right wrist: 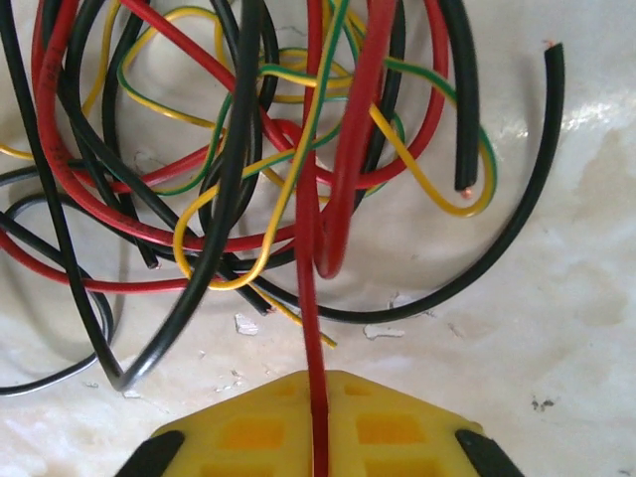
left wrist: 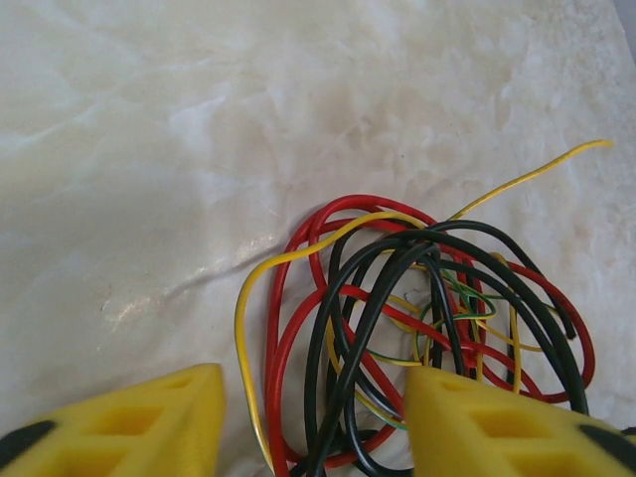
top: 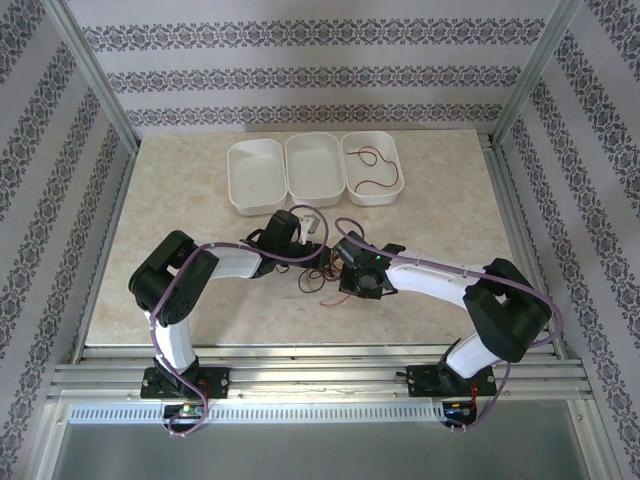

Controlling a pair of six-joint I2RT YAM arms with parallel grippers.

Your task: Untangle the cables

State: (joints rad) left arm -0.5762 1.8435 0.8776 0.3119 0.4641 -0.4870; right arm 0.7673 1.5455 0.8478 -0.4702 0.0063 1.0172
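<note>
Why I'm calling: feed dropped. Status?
Right end effector shut on red cable. Left end effector open astride tangle. Black loops cross the red.

Bright, even light with soft shadows; the overhead view seems slightly hazy.

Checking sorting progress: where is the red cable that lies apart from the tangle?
In the top view, the red cable lies curled in the rightmost white bin, at the far side of the table, beyond the tangle.
</note>
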